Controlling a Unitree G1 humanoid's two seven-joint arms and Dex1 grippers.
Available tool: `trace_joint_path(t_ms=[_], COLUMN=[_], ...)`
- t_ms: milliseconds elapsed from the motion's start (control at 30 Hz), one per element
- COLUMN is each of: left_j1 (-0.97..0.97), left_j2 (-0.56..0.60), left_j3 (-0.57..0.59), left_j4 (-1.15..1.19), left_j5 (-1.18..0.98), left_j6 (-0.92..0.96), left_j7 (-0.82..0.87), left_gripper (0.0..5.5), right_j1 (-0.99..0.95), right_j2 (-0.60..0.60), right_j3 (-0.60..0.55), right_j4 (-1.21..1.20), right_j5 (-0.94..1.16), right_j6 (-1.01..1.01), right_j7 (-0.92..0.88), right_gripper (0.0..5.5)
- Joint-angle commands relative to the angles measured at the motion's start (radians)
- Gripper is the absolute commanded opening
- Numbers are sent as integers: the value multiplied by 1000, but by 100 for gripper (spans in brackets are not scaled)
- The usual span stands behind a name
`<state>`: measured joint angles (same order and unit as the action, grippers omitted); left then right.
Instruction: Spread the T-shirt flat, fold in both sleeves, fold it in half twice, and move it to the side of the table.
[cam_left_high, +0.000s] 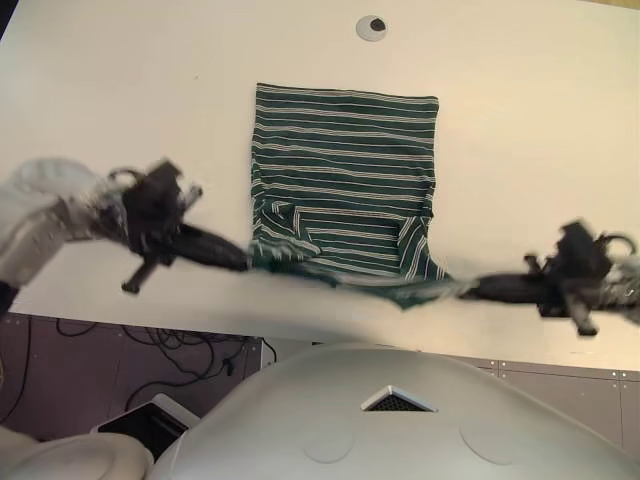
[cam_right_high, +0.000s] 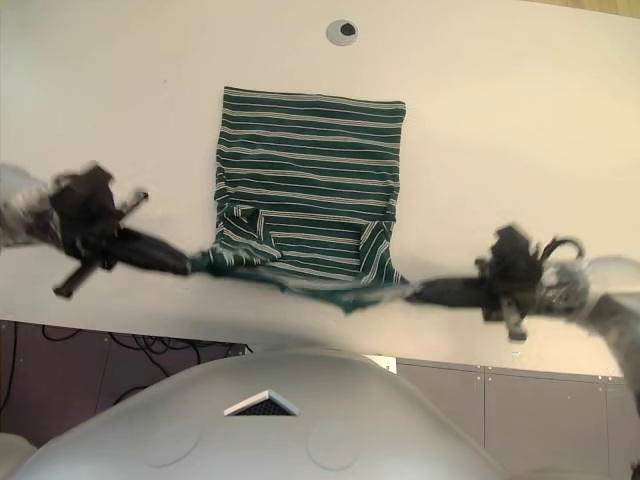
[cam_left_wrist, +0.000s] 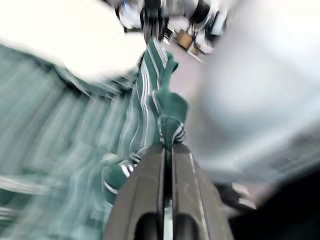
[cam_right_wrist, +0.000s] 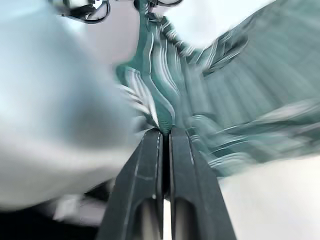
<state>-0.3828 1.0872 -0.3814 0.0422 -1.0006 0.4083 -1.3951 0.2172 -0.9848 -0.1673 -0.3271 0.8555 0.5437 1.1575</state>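
Pale tabletop (cam_left_high: 540, 150) carries the green striped T-shirt (cam_left_high: 345, 170), which lies between the two grippers and stretches away from them, sleeves already turned in. Its near edge is lifted and pulled taut, probably so it can be carried over for the first half fold. The left gripper (cam_left_high: 245, 258) has its fingers closed tight on one near corner of the cloth, and the right gripper (cam_left_high: 468, 290) is clamped likewise on the other. Beyond the shirt's far edge sits a cable grommet (cam_left_high: 371, 27).
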Motion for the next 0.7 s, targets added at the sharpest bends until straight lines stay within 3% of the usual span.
trace_joint_path(t_ms=[33,267,400,633,700], left_j1=[-233,-386,-436,-495,-503], left_j2=[-335,-596,-652,-694,-708], left_j3=[25,-99,-45,51,55], left_j4=[435,994,1131,1204,1220], left_j5=[336,880,985,1047,1084], left_j6=[-215,-662,-739,-757,-746], left_j7=[298,592,704,747,791], left_gripper=[1,1,1,1,43], right_j1=[-329,-646,-773,-853,-881], right_j2=[229,439,520,580,595], right_j3=[125,298,296,282,278], right_j4=[293,803,1050,1235,1301], right_j5=[-295,-649,-733,-798,-822], right_j6=[-147,-400,-560,-686,-702], right_j7=[-290,-455,-492,-524,-568], right_gripper=[0,0,0,0,44])
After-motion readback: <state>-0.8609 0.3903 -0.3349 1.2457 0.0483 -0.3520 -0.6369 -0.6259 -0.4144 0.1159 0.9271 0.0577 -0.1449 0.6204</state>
